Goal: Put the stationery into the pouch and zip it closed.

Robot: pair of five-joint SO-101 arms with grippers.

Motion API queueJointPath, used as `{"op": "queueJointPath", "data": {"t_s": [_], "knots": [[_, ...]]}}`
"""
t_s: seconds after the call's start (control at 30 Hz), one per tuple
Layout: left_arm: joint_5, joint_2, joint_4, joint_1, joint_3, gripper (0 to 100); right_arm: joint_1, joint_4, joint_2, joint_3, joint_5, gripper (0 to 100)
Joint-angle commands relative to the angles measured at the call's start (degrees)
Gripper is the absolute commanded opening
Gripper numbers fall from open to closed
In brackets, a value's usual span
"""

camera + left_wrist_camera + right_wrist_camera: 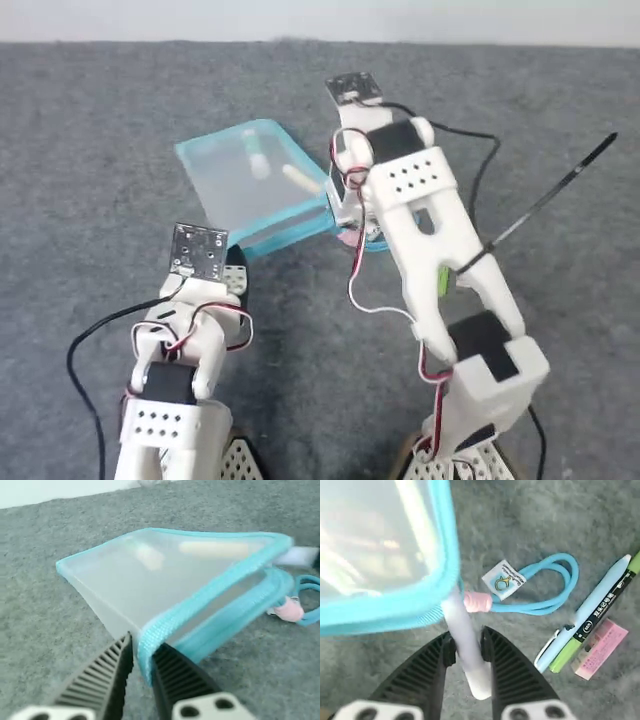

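Note:
A translucent pouch (pixel 255 180) with teal trim lies on the grey mat, its mouth held open. My left gripper (pixel 141 647) is shut on the teal rim at the pouch's near corner (pixel 145 650). One pale stick lies inside. My right gripper (pixel 466 637) is shut on a white pen (pixel 462 630), whose front part is well inside the pouch. In the high view the right gripper (pixel 345 215) stands at the pouch's right end. A light blue pen (pixel 585 615), a green pen (pixel 605 605) and a pink eraser (pixel 600 647) lie on the mat beside it.
The pouch's blue loop strap (pixel 545 587), with a white tag (pixel 504 580) and a pink bead (pixel 477 601), trails on the mat by the mouth. A black strip (pixel 560 190) sticks out at the right. Grey mat (pixel 100 150) spreads open to the left.

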Motion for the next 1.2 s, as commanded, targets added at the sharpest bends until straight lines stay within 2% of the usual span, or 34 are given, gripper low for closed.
{"op": "queueJointPath", "data": {"t_s": [0.0, 0.13, 0.3, 0.43, 0.53, 0.7, 0.8, 0.93, 1.07, 1.17], "knots": [[-1.5, -1.1, -1.9, 1.6, -0.7, 1, -2.1, 5.1, -0.1, -9.7, 1.9, 8.8], [-1.6, -1.1, -1.9, 1.6, -0.6, 1, -5.5, 6.4, -1.0, -10.6, 5.3, 18.8], [-1.6, -1.1, -1.9, 1.1, -0.5, 1, -7.4, 6.4, -1.5, -10.6, 7.2, 23.0], [-1.6, -1.1, -1.9, 1.0, -0.5, 1, -5.7, 7.7, -2.0, -10.8, 7.8, 23.1], [-1.4, -1.1, -1.9, 0.7, -0.6, 1, -2.0, 10.3, -5.2, -10.4, 12.9, 23.0], [-1.3, -1.1, -2.0, -0.3, -0.7, 1, 1.6, 8.2, -14.9, -2.2, 19.6, 14.9], [-1.3, -1.1, -2.0, -0.3, -0.7, 1, 1.3, 4.9, -22.5, 8.9, 23.3, 9.1], [-1.3, -1.1, -2.0, -0.3, -0.7, 1, 1.4, -2.9, -29.5, 27.1, 24.5, 0.2], [-1.3, -1.1, -2.0, -0.3, -0.7, 1, 0.9, -10.9, -32.5, 40.5, 24.2, 0.6], [-1.3, -1.1, -2.0, -0.3, -0.7, 1, 0.8, -12.6, -33.8, 43.0, 24.2, 0.7]]}}
